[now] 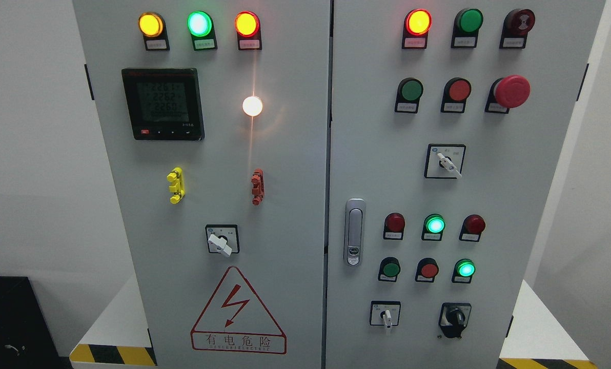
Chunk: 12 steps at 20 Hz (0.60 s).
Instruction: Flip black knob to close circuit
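Note:
The black knob [455, 319] sits at the lower right of the grey electrical cabinet's right door [531, 205], its handle pointing down. A white-handled selector [386, 315] is just to its left. No robot hand or arm shows in the head view.
The right door also carries a red mushroom stop button [511, 91], lit and unlit lamps, another white selector [445, 161] and a door latch [354, 231]. The left door has a digital meter [163, 103], a white selector [221, 241] and a warning triangle [238, 312]. A black box [8, 320] stands at the lower left.

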Tool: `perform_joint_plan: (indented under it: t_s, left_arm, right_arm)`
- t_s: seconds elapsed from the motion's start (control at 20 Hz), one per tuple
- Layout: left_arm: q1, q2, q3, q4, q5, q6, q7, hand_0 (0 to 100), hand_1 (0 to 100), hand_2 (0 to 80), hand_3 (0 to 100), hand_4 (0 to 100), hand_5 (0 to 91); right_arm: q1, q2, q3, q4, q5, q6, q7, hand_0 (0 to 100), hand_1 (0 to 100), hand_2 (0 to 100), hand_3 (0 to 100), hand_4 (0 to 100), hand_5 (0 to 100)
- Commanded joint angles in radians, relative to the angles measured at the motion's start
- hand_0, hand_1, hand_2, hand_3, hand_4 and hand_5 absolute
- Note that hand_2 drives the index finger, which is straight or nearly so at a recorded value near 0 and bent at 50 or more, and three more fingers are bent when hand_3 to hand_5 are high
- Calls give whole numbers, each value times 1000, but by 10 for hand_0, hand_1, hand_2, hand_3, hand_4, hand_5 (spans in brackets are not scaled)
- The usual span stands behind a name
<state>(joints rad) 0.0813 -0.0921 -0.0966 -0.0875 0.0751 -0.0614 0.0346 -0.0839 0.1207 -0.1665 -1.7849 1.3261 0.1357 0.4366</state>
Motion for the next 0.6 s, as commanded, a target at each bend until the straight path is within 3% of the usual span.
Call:
perform_joint_plan:
  t_s: [0.0, 0.3, 0.55]
  left_arm:
    - [0, 0, 0, 0, 0, 0, 1, 120, 556, 0, 0, 0, 0]
    - [0, 0, 0, 0, 0, 0, 1, 120, 556, 0, 0, 0, 0]
    - [0, 0, 0, 0, 0, 0, 1, 120, 556, 0, 0, 0, 0]
  right_arm:
    - [-85, 5, -11, -42, 33, 16, 25, 0, 0, 922, 1000, 954, 986]
    - [-152, -1, -41, -5, 45, 22, 36, 0, 0, 923, 1000, 955, 986]
    - [-159, 2, -44, 22, 71, 24, 33, 0, 0, 923, 1000, 954, 982]
